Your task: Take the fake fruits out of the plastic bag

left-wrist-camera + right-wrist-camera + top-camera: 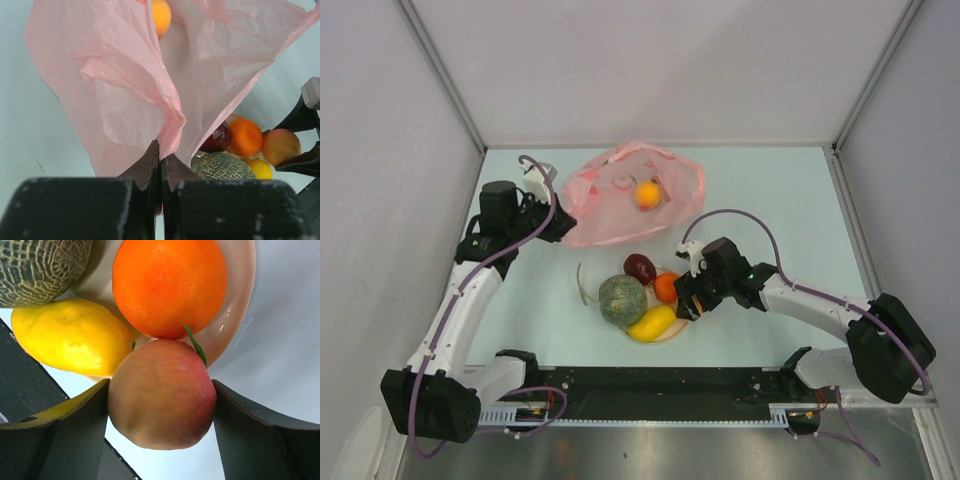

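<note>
The pink plastic bag point(610, 205) lies at the back middle of the table with one orange-yellow round fruit point(647, 194) in its open mouth; the fruit also shows in the left wrist view point(161, 16). My left gripper point(161, 156) is shut on a fold of the bag point(125, 75) at its near left edge. The netted melon point(622, 300), dark red apple point(640, 267), orange point(666, 287) and yellow oblong fruit point(652, 323) rest on the cream plate point(675, 330). My right gripper point(161, 400) is shut on a peach-coloured fruit point(162, 392) at the plate's right edge, touching the orange point(167, 285).
The plate point(240, 300) sits in front of the bag, between the two arms. Grey walls close the table at the back and both sides. The black rail with the arm bases point(650, 385) runs along the near edge.
</note>
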{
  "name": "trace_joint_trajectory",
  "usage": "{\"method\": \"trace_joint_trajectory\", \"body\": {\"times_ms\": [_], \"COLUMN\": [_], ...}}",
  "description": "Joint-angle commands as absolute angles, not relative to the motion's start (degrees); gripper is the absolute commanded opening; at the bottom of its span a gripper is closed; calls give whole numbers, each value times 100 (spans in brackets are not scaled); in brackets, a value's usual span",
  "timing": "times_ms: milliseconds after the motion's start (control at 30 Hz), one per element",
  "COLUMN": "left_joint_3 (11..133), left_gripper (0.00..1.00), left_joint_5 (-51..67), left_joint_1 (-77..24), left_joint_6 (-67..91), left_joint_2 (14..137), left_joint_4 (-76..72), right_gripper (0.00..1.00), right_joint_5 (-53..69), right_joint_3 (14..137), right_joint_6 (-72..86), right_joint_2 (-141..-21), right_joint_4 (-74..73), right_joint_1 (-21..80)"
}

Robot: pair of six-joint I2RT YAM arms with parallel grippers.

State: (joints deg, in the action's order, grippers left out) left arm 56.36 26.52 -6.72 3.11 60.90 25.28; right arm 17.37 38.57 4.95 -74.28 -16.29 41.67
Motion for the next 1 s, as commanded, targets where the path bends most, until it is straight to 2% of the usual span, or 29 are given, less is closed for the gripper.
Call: {"method": "trace_joint_trajectory", "body": {"times_ms": [0,100,133,233,267,300,867,967], "left_joint_3": [5572,5537,5528,5476,5458,5449,5537,5537], "left_gripper": [5,5,5,5,5,5,5,5], "left_joint_5": [2812,2821,2821,2821,2821,2821,2830,2839], "left_joint_1": [-615,-615,-615,-615,-607,-615,-580,-580], "left_joint_6": [439,448,448,457,457,457,501,518], "left_joint_2": [5915,5880,5871,5827,5818,5801,5950,5994], "left_joint_4": [2347,2329,2329,2338,2338,2347,2294,2259], "right_gripper": [52,56,64,76,95,100,100,95], "right_joint_5": [1723,1723,1731,1810,1837,1880,2716,2576], "right_joint_3": [3911,3911,3911,3920,3911,3911,4359,4359], "right_joint_6": [703,764,765,774,747,747,633,633], "right_joint_2": [-7576,-7638,-7655,-7664,-7638,-7603,-7067,-7049], "right_joint_4": [-1354,-1371,-1380,-1494,-1520,-1555,-2522,-2602], "right_joint_1": [4210,4245,4254,4263,4254,4263,3613,3542]}}
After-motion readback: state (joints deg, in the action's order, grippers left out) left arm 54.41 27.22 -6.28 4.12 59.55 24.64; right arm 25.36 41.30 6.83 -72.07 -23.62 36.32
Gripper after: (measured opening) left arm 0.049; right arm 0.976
